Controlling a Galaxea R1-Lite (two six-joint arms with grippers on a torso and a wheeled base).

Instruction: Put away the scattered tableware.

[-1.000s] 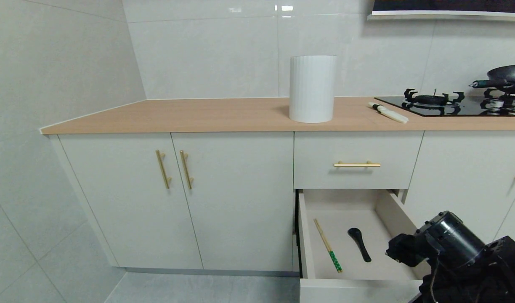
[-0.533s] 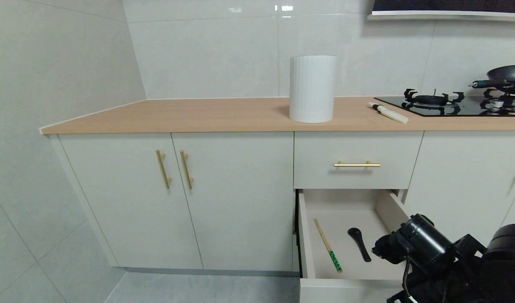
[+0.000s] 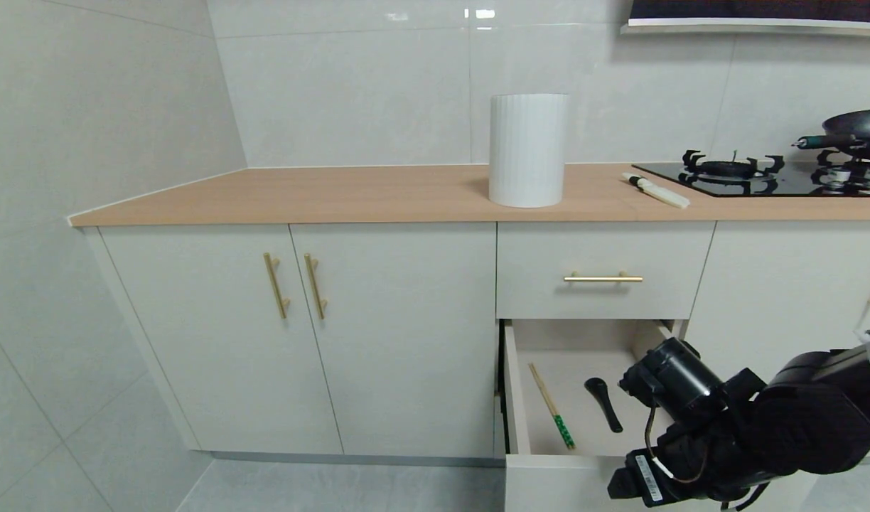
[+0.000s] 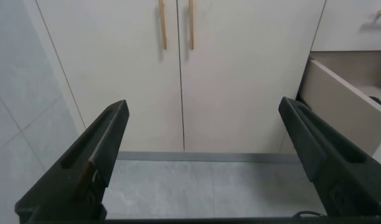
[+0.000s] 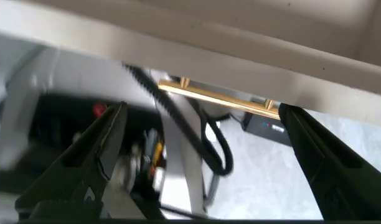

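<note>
Drawer [image 3: 515, 387] corner behind right arm [image 3: 804, 427]

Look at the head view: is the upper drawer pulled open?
No, the upper drawer is shut flush; only the lower drawer stands open.

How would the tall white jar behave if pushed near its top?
The jar is taller than wide, so it could tip rather than slide. Its ribbed wall looks hard, perhaps ceramic, so it is likely heavy and fragile.
</note>
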